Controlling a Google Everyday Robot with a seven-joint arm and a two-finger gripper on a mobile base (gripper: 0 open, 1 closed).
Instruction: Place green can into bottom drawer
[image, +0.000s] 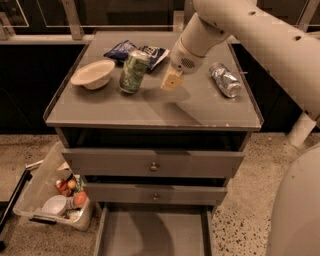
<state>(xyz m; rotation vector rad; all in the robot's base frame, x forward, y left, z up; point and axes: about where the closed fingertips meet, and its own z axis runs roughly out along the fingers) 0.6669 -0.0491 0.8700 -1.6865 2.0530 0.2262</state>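
The green can (134, 71) stands almost upright, leaning slightly, on the grey cabinet top (200, 107), between the bowl and my gripper. My gripper (171, 80) hangs just above the top, a short way to the right of the can and apart from it, holding nothing. The bottom drawer (152, 234) is pulled out at the foot of the cabinet, and its flat grey tray is bare.
A tan bowl (93, 74) sits left of the can and a blue snack bag (141, 52) lies behind it. A crinkled silver can (225, 80) lies at the right. Two knobbed drawers (153, 166) are shut. A plastic bin (56, 195) of items sits on the floor at the left.
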